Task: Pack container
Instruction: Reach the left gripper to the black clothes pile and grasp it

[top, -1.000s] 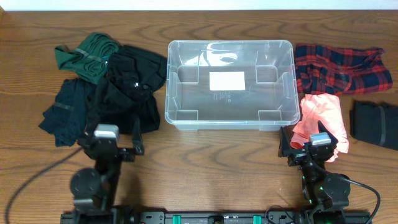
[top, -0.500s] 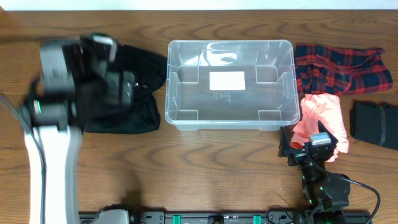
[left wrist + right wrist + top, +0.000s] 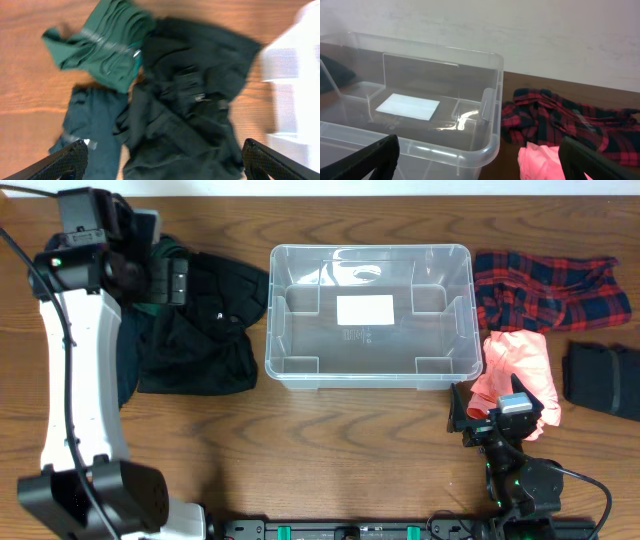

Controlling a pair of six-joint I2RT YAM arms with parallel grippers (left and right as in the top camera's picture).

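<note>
The clear container (image 3: 370, 248) stands empty at the table's middle, a white label on its base. It also shows in the right wrist view (image 3: 445, 50) and, blurred, at the right edge of the left wrist view (image 3: 295, 75). My left gripper (image 3: 168, 280) is open and empty, hovering over a clothes pile left of the container: a green garment (image 3: 100, 45), a black garment (image 3: 195, 100) and a dark teal garment (image 3: 90, 125). My right gripper (image 3: 497, 412) is open and empty, low at the front right, beside a pink garment (image 3: 515, 365).
A red plaid garment (image 3: 545, 285) lies right of the container, behind the pink one. A folded black garment (image 3: 600, 380) lies at the far right. The left arm's white link (image 3: 75, 380) spans the left side of the table.
My left arm has swung from the front to the back left, over the dark clothes pile. The right arm has not moved.
</note>
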